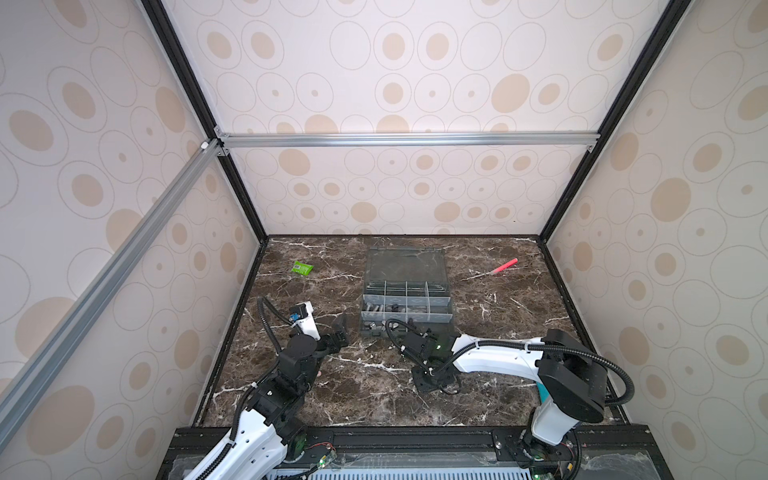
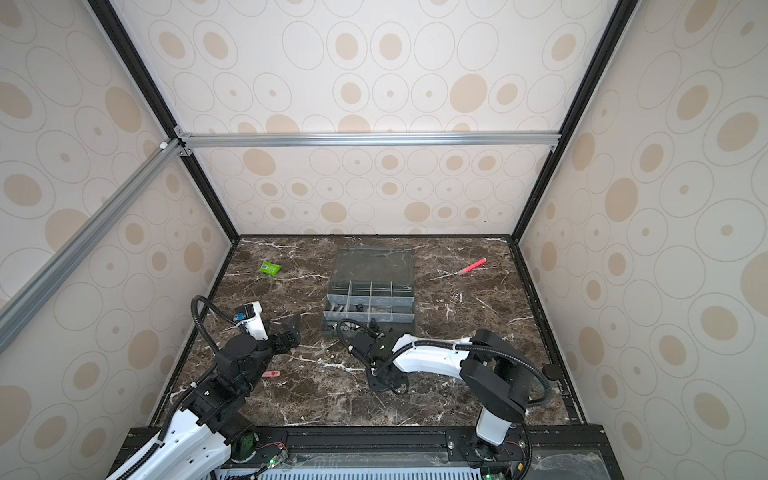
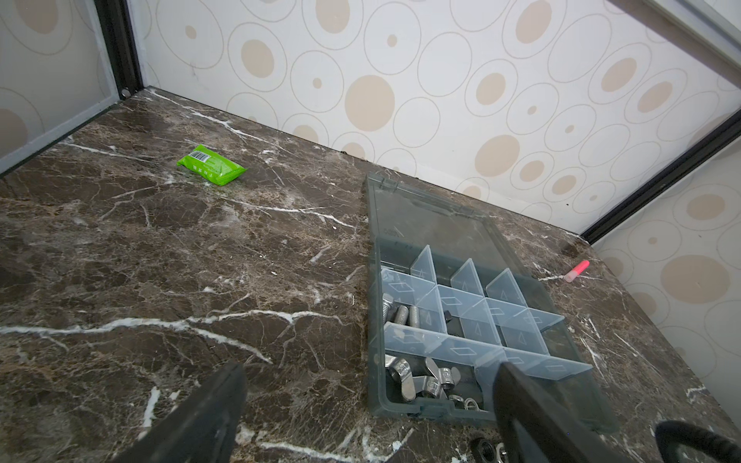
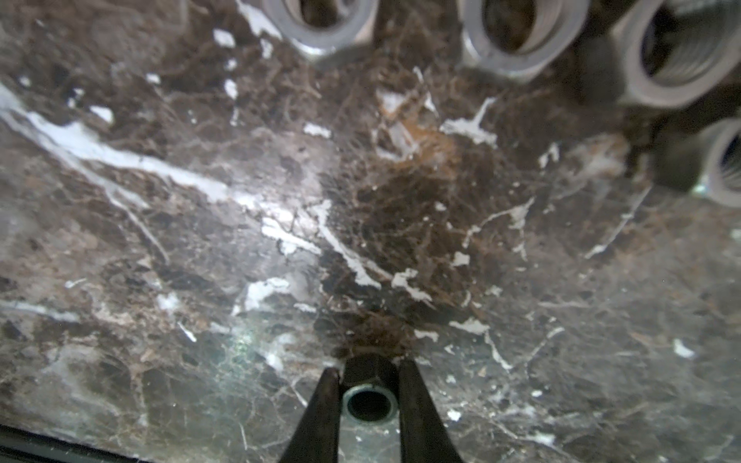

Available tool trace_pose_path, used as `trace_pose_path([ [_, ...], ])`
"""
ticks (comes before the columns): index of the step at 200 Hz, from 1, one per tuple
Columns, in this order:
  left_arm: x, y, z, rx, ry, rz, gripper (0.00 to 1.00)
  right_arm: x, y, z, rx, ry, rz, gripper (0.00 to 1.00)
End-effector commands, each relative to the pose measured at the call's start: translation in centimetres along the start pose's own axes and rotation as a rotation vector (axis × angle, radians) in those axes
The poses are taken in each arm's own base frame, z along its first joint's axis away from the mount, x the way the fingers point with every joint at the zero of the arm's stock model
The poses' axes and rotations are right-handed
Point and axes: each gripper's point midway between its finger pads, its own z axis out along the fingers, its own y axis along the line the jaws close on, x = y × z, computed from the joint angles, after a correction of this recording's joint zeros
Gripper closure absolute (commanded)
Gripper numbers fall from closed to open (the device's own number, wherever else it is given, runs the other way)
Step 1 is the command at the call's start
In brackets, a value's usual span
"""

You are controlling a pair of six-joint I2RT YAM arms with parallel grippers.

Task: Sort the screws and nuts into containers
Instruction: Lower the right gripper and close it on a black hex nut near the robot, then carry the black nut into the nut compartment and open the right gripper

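In the right wrist view my right gripper (image 4: 369,373) is shut on a small silver nut (image 4: 369,387), with both fingers pressed against its sides just over the marble. Several loose silver hex nuts (image 4: 517,36) lie beyond it. The grey organizer box (image 1: 376,330) stands open at mid-table, its containers (image 3: 477,320) split by clear partitions. One cell holds silver screws (image 3: 401,314) and the near corner cell holds wing nuts (image 3: 421,379). My left gripper (image 3: 369,405) hovers open by the box's near left corner, holding nothing. It also shows in both top views (image 1: 338,332) (image 2: 291,330).
A green packet (image 1: 302,268) lies at the back left of the marble table (image 1: 340,390) and a red pen (image 1: 503,267) at the back right. The box's clear lid (image 1: 406,266) lies flat behind the cells. A small pink item (image 2: 272,375) rests by the left arm.
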Motion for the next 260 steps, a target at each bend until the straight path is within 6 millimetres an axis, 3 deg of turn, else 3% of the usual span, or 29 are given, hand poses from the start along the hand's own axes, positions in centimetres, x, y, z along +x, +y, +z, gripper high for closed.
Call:
trace_pose_path([
  [1, 0.0, 0.5, -0.2, -0.011, -0.009, -0.028, 0.04, -1.9, 0.4, -1.1, 0.026, -0.054, -0.042, 0.77],
  [33, 0.4, 0.3, -0.1, 0.007, -0.002, -0.032, 0.04, -6.6, 1.3, -3.3, 0.018, -0.135, -0.085, 0.78],
  [90, 0.8, -0.3, -0.1, 0.041, 0.021, -0.042, 0.03, -19.5, 2.8, -9.6, 0.004, -0.377, -0.135, 0.78],
  [121, 0.8, -0.4, -0.3, 0.05, 0.021, -0.05, 0.03, -23.7, 2.3, -9.2, -0.009, -0.413, -0.099, 0.78],
  [153, 0.9, -0.3, -0.5, 0.049, 0.03, -0.047, 0.03, -24.8, 1.6, -7.2, -0.038, -0.371, -0.046, 0.78],
  [197, 1.3, -0.3, -0.5, 0.052, 0.039, -0.06, 0.03, -25.0, 1.6, -6.5, -0.039, -0.364, -0.051, 0.77],
  [206, 1.3, -0.3, -0.5, 0.053, 0.042, -0.062, 0.03, -25.1, 1.6, -6.5, -0.04, -0.364, -0.051, 0.71],
  [224, 1.4, -0.3, -0.5, 0.054, 0.045, -0.062, 0.03, -25.2, 1.7, -6.6, -0.042, -0.363, -0.056, 0.47],
  [260, 1.3, -0.3, -0.5, 0.053, 0.043, -0.063, 0.03, -25.3, 1.6, -6.7, -0.042, -0.366, -0.05, 0.4],
])
